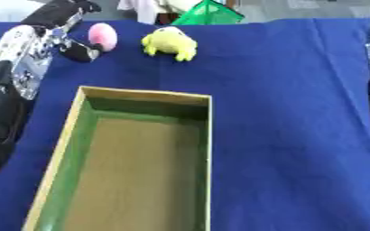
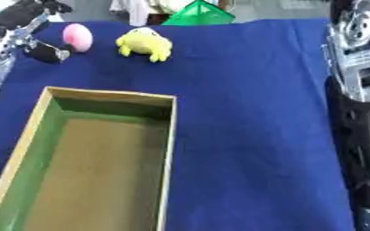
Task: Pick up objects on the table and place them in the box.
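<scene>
A long open box (image 1: 206,135) with green inner walls and a brown floor is lying on the blue cloth (image 1: 291,113), running from the near edge toward the middle. It is holding nothing.

Beyond the box's far end, well apart from it, a yellow toy (image 1: 171,43) is sitting on the cloth. It looks like a soft frog-like figure. To the left of the toy, near it but not touching, a pink egg (image 1: 103,35) is standing roughly upright.

The left arm (image 1: 22,58) is coming in past the box's far left corner, silver and black. Its hand (image 1: 79,51) is reaching at the egg from the left. A dark finger is lying just beside the egg's lower left side, seemingly touching it; the rest of the hand is blurring into the dark shapes behind, so I cannot tell whether the fingers are curling or straight.

The right arm (image 2: 360,67) is showing far to the right of the box, along the cloth's edge, silver above and black below. Its hand is not making itself out in either view.

Past the toy, beyond the cloth's far edge, a green mesh thing (image 1: 210,13) is standing.
</scene>
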Action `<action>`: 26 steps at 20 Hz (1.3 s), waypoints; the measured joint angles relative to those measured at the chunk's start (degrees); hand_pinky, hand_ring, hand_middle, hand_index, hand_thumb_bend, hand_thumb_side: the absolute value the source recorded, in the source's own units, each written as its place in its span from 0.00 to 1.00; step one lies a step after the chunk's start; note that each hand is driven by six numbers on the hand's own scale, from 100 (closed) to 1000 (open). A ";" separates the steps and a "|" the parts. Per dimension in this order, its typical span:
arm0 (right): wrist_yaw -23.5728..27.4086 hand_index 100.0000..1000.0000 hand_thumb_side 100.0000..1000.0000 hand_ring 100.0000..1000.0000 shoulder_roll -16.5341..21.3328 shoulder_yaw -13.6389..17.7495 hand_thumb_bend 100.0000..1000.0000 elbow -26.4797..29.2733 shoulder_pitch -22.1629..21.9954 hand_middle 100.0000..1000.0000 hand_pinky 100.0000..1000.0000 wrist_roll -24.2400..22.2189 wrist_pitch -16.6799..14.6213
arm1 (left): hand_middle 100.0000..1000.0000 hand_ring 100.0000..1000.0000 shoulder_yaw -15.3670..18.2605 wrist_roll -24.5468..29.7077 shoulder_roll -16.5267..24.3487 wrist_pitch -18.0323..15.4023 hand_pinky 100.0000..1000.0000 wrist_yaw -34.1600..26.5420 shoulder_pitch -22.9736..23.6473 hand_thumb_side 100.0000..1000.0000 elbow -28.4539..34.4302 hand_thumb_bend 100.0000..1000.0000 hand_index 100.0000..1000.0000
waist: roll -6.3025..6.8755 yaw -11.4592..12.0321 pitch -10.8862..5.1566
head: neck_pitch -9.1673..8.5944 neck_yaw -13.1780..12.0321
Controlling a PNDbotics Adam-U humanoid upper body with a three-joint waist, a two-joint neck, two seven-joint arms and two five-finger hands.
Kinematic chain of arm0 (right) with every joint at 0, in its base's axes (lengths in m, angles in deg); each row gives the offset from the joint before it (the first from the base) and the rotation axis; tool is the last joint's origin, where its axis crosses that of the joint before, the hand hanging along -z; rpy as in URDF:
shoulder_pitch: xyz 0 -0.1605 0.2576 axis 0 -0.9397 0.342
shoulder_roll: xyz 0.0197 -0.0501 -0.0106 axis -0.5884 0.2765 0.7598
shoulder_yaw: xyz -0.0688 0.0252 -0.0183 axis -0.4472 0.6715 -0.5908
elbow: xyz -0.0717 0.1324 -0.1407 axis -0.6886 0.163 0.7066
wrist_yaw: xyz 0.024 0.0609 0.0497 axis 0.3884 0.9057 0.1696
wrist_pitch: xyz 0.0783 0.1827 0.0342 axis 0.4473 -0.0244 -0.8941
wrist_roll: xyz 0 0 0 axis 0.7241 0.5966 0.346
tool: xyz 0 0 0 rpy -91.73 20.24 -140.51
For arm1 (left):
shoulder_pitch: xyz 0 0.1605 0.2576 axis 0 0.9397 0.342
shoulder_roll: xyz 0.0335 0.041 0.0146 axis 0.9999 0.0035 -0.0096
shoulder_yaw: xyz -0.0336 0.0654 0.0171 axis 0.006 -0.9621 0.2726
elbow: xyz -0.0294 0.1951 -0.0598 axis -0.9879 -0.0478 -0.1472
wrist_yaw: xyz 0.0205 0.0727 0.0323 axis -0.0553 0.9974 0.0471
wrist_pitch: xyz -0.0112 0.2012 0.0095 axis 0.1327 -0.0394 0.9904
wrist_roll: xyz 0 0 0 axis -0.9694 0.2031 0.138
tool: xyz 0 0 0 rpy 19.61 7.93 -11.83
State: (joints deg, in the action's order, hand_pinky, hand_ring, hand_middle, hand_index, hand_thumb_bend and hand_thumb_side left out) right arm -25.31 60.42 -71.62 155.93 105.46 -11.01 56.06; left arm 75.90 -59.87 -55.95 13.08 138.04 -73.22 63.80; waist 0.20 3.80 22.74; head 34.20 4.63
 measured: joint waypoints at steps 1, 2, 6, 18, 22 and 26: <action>0.00 0.82 1.00 0.90 0.00 0.00 0.75 -0.06 0.11 0.63 0.72 -0.06 -0.06 | 0.83 0.88 0.11 -0.25 0.02 0.16 0.75 0.48 -0.03 0.00 -0.24 0.22 0.91 | 0.02 -0.21 0.10 | -0.06 -0.22; 0.01 0.82 1.00 0.90 0.00 0.00 0.75 -0.07 0.31 0.63 0.72 -0.10 -0.10 | 0.83 0.88 0.26 -0.54 0.03 0.29 0.75 0.96 -0.06 0.00 -0.52 0.22 0.91 | 0.01 -0.39 0.24 | -0.13 -0.52; 0.02 0.82 1.00 0.90 0.00 -0.01 0.75 -0.16 0.74 0.63 0.72 -0.24 -0.24 | 0.83 0.87 0.98 -1.42 0.04 0.68 0.75 2.32 -0.08 0.00 -1.44 0.21 0.91 | -0.09 -0.73 0.59 | -0.59 -1.56; 0.26 0.82 1.00 0.90 0.04 -0.08 0.76 -1.38 2.00 0.62 0.72 -1.07 -0.61 | 0.82 0.87 1.80 -4.69 0.93 3.32 0.74 4.50 -1.02 0.00 -2.18 0.17 0.90 | -0.68 -1.22 2.34 | -2.28 -2.58; 0.54 0.82 1.00 0.90 0.21 -0.09 0.76 -1.94 2.48 0.62 0.72 -1.24 -0.75 | 0.82 0.86 2.17 -6.03 1.00 3.90 0.74 5.50 -1.24 0.00 -2.29 0.17 0.89 | -0.72 -1.50 3.06 | -2.83 -2.96; 0.70 0.82 1.00 0.90 0.52 -0.35 0.77 -2.41 2.92 0.62 0.72 -1.52 -0.76 | 0.80 0.85 2.21 -7.42 1.00 4.33 0.72 5.72 -1.29 0.00 -2.30 0.16 0.89 | -0.82 -1.50 3.75 | -3.12 -3.12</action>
State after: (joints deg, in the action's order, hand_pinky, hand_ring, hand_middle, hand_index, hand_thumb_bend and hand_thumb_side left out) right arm -24.61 60.94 -71.96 153.52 108.38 -12.53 55.30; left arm 78.11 -67.29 -54.95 17.41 143.75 -74.51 61.49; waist -0.62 2.30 26.50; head 31.09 1.52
